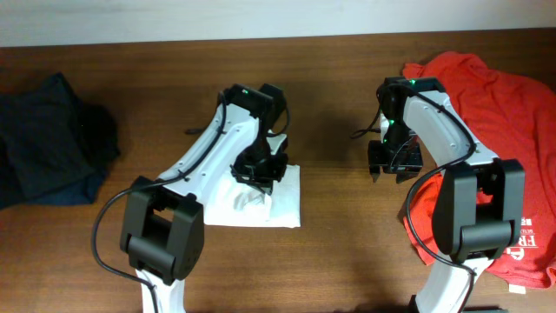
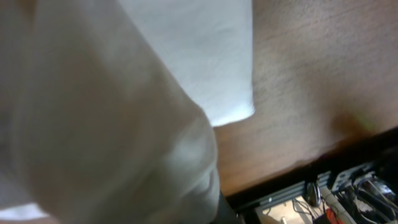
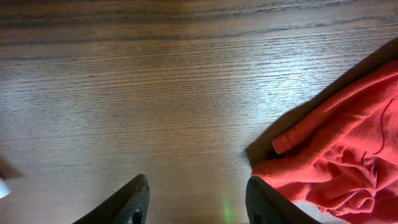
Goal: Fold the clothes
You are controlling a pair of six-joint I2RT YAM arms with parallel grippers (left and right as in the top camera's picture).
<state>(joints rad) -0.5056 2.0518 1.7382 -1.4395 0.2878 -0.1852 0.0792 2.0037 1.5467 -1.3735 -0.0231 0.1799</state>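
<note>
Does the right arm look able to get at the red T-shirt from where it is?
Probably yes: the right gripper is open over bare table, and the red T-shirt lies just beside it, with nothing between.

Dark wood-grain surface
A pale wall borders its far edge; cables hang past the near edge.

White T-shirt, red T-shirt, dark navy garments, brown wood-grained table.
</note>
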